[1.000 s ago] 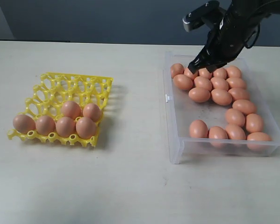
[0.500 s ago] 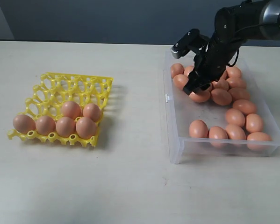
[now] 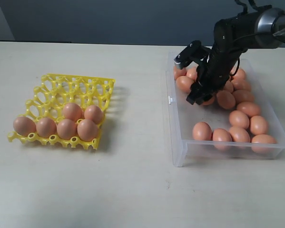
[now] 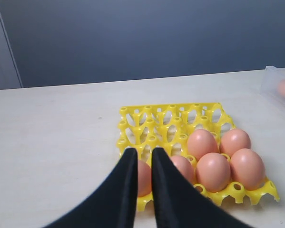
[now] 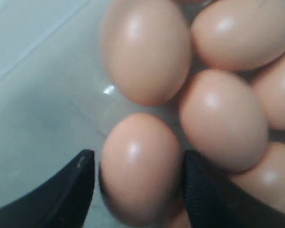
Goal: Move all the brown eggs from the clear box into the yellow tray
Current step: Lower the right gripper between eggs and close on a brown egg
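1. On the left of the worktop, the yellow tray holds six brown eggs.
2. The left gripper has its jaws almost together and empty.
3. In the clear box, the right gripper has its jaws wide apart, astride one egg.

We've brought the right gripper down from above the far end of the clear box into the brown eggs. Jaws were shut. We've spread them, and they now straddle one egg at the cluster's edge.
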Robot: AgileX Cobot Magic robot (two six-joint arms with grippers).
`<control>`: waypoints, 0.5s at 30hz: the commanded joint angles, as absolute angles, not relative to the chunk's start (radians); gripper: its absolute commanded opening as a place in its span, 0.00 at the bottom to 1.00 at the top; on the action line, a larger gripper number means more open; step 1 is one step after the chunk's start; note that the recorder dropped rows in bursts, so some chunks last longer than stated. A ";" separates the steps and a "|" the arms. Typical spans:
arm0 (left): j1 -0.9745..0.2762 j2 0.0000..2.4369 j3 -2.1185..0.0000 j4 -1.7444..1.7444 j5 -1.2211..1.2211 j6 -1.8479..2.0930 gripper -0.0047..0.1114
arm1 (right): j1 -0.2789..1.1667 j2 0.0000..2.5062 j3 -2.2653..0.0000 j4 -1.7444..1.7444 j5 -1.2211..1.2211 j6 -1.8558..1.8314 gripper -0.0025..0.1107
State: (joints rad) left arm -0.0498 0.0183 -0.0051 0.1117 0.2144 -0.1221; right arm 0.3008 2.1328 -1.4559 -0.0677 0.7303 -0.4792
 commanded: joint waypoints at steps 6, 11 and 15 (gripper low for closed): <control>-0.052 0.024 0.000 0.114 0.210 -0.123 0.15 | 0.299 2.155 -1.449 -0.031 0.750 -0.467 0.02; -0.052 0.024 0.000 0.114 0.210 -0.123 0.15 | 0.299 2.145 -1.449 -0.015 0.752 -0.453 0.05; -0.052 0.024 0.000 0.114 0.210 -0.123 0.15 | 0.303 2.088 -1.449 0.072 0.752 -0.452 0.05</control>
State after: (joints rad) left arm -0.0498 0.0183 -0.0051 0.1117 0.2144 -0.1221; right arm 0.3008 2.1389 -1.4517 0.0125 0.7520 -0.4577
